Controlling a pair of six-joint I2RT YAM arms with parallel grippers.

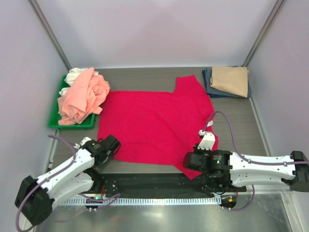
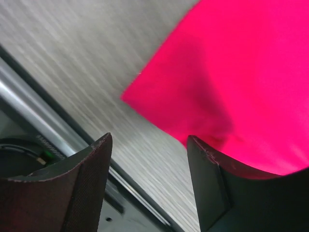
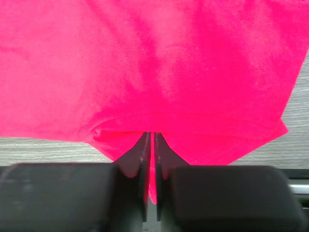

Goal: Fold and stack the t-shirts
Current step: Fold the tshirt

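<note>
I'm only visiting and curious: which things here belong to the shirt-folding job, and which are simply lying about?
Part of the job:
red shirt
pink shirt
white shirt
tan shirt
navy shirt

Just there:
green tray
table

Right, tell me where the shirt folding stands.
Done: a tan shirt sits folded on a navy shirt at the far right corner. In hand: the crimson-red shirt lies spread flat in the middle; the right gripper hovers nearly shut above its near edge, while the left gripper is open by its near left corner, not gripping. Left: folding that one, plus the salmon-pink shirt and white shirt heaped in the green tray.
</note>
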